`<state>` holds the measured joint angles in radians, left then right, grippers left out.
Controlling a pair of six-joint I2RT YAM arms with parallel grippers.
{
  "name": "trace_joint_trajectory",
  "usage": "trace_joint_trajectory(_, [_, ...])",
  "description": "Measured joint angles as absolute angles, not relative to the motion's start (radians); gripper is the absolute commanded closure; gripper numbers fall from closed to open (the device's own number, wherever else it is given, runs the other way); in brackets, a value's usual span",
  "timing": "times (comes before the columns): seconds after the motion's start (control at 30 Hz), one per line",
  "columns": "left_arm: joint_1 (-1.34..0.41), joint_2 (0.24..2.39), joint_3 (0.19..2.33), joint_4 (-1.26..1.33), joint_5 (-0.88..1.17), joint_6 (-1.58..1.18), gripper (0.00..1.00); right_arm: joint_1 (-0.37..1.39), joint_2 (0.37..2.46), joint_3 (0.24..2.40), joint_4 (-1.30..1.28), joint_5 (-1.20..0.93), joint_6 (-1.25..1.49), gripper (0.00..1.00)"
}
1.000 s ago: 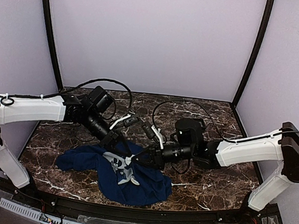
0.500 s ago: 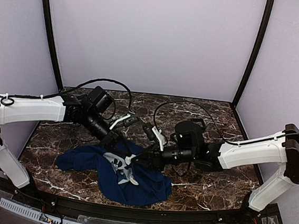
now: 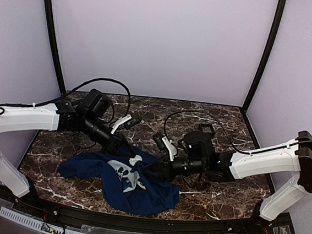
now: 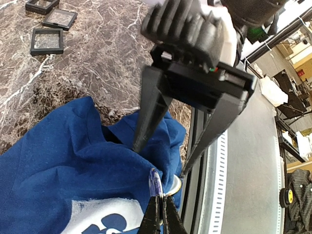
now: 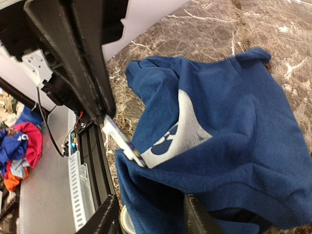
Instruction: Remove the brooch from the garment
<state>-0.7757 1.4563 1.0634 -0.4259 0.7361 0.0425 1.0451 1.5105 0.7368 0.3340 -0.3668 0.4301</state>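
Pulled back, left gripper (image 4: pixel 160 200) clamps the brooch (image 4: pixel 155 183) at the garment (image 4: pixel 58 161); right gripper (image 4: pixel 160 161) spread wide.

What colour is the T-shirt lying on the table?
The T-shirt is blue, with a pale grey-white print on it. It shows best in the right wrist view.

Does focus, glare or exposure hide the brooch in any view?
Left wrist: brooch clear between the left fingers; background at right bright but still clear. Right wrist: brooch readable against the shirt, though the close left fingers are dark and soft. Top external: evenly lit, no glare, and the brooch shows as a small white disc at the left gripper's tips.
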Motion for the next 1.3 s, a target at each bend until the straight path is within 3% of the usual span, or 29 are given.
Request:
trace_joint_trajectory(0.1, [-0.776, 1.451, 1.036, -0.377, 0.717, 0.002, 0.99, 1.045, 1.526, 0.740, 0.327, -0.369, 0.434, 0.99])
trace_joint_trajectory(0.7, [-0.776, 1.443, 0.992, -0.218, 0.639, -0.140, 0.99, 1.079, 1.595, 0.831, 0.319, -0.451, 0.430, 1.00])
trace_joint_trajectory(0.77, [-0.776, 1.443, 0.994, -0.217, 0.630, -0.139, 0.99, 1.089, 1.597, 0.842, 0.314, -0.452, 0.427, 0.87])
trace_joint_trajectory(0.93, [-0.767, 1.443, 1.007, -0.224, 0.638, -0.123, 0.99, 1.093, 1.544, 0.823, 0.289, -0.417, 0.422, 0.34])
trace_joint_trajectory(1.0, [-0.758, 1.443, 1.011, -0.226, 0.673, -0.111, 0.99, 1.089, 1.486, 0.794, 0.281, -0.394, 0.417, 0.23])
trace_joint_trajectory(1.17, [-0.744, 1.443, 1.015, -0.256, 0.790, -0.086, 0.99, 1.063, 1.381, 0.742, 0.288, -0.376, 0.430, 0.17])
trace_joint_trajectory(1.3, [-0.743, 1.443, 1.019, -0.277, 0.881, -0.069, 0.99, 1.041, 1.366, 0.729, 0.308, -0.387, 0.439, 0.24])
